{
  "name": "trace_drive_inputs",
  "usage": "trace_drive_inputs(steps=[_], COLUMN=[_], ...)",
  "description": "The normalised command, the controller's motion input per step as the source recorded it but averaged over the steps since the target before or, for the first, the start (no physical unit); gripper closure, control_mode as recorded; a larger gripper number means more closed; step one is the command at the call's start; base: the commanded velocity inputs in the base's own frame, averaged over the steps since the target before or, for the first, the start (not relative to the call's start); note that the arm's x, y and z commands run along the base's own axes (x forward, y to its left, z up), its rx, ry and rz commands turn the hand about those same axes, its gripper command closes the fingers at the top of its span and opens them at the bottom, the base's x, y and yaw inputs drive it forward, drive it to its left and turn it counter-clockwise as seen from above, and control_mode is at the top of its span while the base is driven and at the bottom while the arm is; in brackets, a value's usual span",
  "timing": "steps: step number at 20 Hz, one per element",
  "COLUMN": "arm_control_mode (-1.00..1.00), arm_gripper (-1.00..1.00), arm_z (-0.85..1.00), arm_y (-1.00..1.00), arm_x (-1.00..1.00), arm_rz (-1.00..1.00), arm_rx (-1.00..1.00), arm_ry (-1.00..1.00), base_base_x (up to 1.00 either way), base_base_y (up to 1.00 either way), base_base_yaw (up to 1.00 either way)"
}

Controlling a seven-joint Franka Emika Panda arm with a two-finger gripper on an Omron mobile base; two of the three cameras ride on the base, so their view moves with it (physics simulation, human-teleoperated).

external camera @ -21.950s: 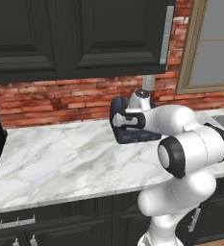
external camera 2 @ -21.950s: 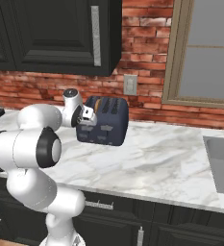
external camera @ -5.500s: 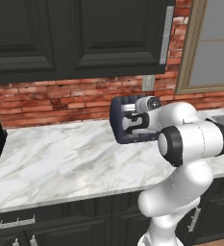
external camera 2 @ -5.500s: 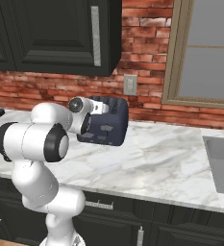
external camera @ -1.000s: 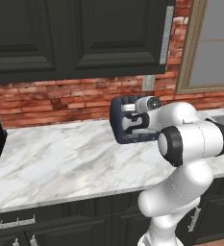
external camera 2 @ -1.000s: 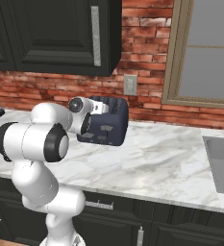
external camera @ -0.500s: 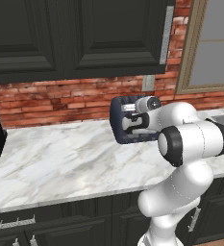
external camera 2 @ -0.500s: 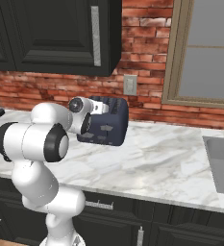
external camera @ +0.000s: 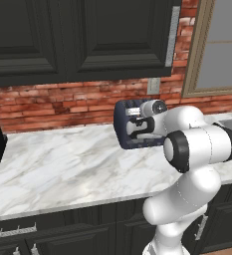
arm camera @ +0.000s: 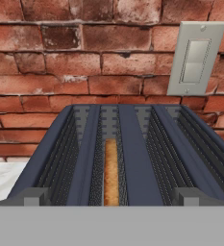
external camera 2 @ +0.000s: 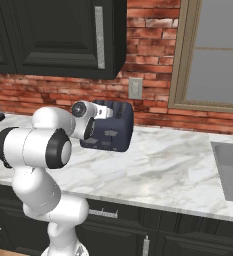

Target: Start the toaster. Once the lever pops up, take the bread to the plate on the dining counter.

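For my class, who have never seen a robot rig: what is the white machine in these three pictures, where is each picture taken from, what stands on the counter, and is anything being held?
The white machine is a robot arm in a computer-drawn kitchen. Two pictures come from cameras behind it, one on its left and one on its right. The third looks out from its hand. On the marble counter, against a brick wall, stands a dark blue toaster. The gripper, the arm's two-fingered hand, sits right at the toaster, open and holding nothing. From the hand camera you look down into the toaster's slots, where a golden slice of bread sits low in one slot. A light switch is on the wall behind.
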Motion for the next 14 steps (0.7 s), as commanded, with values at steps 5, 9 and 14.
trace_drive_inputs(steps=[5, 9, 14], arm_control_mode=[-1.00, -1.00, -1.00], arm_gripper=[-1.00, -1.00, -1.00], arm_z=[0.00, 0.00, 0.00], arm_y=[0.00, 0.00, 0.00], arm_x=[0.00, 0.00, 0.00], arm_rz=[0.00, 0.00, 0.00], arm_rx=[0.00, 0.00, 0.00], arm_ry=[0.00, 0.00, 0.00], base_base_x=[0.00, 0.00, 0.00], base_base_y=[0.00, 0.00, 0.00], base_base_yaw=[0.00, 0.00, 0.00])
